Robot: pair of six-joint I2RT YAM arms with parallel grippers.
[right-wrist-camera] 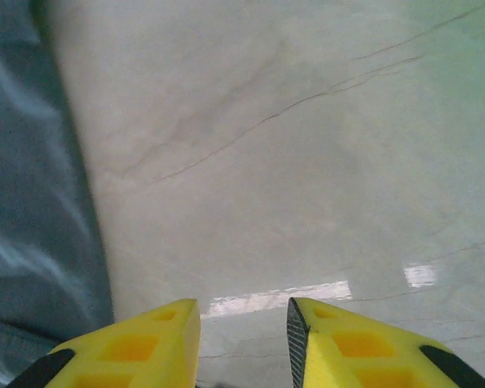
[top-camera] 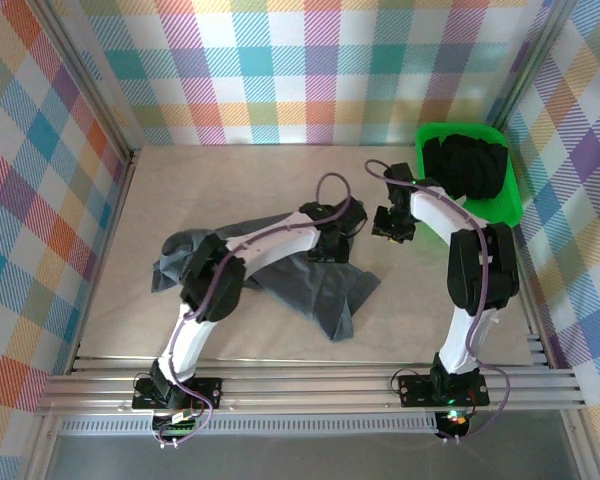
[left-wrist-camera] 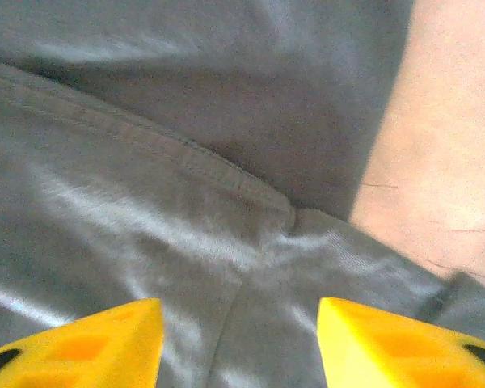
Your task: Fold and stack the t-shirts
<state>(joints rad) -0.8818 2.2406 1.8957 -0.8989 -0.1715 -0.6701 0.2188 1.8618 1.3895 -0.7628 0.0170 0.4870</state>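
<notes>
the slate grey t-shirt [top-camera: 320,290] lies crumpled on the desk [top-camera: 230,180] under the left arm, and we see darker t-shirts [top-camera: 467,165] heaped in the green bin [top-camera: 517,205] far right. the left tool [left-wrist-camera: 238,339] hovers spread wide over a stitched seam, gripping nothing, while the right tool [right-wrist-camera: 242,323] hangs over bare desk beside the cloth's edge, fingers slightly apart and empty. we judge the cloth light, limp and quick to bunch, best pinched at a hem or shoulder seam; we read no label, though the close views may be too blurred.

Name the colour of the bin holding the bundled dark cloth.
Bright green plastic bin, clearest in the top external view.
</notes>
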